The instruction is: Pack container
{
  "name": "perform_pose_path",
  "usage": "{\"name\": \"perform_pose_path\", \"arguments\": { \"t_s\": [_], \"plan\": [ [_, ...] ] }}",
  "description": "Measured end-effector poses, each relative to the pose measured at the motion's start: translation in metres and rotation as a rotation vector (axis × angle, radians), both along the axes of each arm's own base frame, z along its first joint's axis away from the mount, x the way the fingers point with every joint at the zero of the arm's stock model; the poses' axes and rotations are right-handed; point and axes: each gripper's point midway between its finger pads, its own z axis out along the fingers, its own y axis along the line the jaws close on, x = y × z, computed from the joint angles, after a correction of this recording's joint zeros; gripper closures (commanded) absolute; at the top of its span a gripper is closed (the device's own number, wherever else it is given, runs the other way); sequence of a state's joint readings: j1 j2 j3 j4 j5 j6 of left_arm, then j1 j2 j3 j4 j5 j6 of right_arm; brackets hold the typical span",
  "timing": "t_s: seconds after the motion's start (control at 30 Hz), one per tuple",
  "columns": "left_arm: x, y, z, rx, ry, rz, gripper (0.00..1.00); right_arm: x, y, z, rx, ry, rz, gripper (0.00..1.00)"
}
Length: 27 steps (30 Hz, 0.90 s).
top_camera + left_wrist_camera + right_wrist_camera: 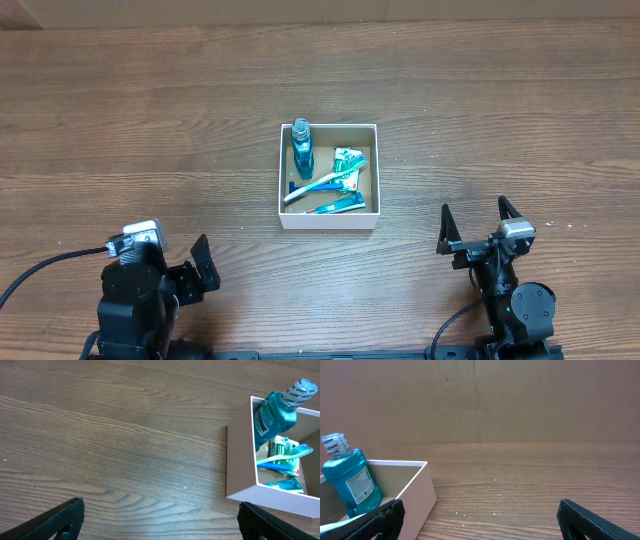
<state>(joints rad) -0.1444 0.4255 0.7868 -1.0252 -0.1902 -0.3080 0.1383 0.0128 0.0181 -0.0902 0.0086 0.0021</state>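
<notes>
The container (329, 221) is a small square white-walled box with a brown floor at the table's middle. Inside it stand a blue mouthwash bottle (301, 148), a blue and white toothbrush (312, 187) and green toothpaste tubes (349, 159). The container also shows in the left wrist view (240, 465) with the bottle (275, 412), and in the right wrist view (417, 495) with the bottle (350, 480). My left gripper (198, 265) is open and empty at the front left, apart from the container. My right gripper (476, 228) is open and empty at the front right.
The wooden table (150, 120) runs wide around the container. A brown cardboard wall (480, 400) stands behind the table's far edge. A black cable (40, 268) trails from the left arm at the front left.
</notes>
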Motion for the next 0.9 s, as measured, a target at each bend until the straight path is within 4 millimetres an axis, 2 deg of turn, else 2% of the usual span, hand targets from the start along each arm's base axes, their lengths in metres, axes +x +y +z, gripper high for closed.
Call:
{"name": "perform_pose_path", "arguments": {
  "t_s": [0.63,0.8,0.83,0.9],
  "plan": [
    [0.000,0.000,0.000,0.000,0.000,0.000,0.00,0.000,0.000,0.000,-0.003,0.000,0.001,0.00],
    [-0.001,0.000,-0.013,0.000,-0.004,0.000,0.00,0.000,0.000,0.000,-0.002,0.000,0.001,0.00],
    [0.002,0.000,-0.021,-0.002,-0.030,-0.002,0.00,0.000,0.000,0.000,-0.002,-0.002,0.001,0.00],
    [0.019,-0.005,-0.022,-0.001,-0.155,-0.033,0.00,0.000,0.000,0.000,-0.002,-0.001,0.002,0.00]
  ]
}}
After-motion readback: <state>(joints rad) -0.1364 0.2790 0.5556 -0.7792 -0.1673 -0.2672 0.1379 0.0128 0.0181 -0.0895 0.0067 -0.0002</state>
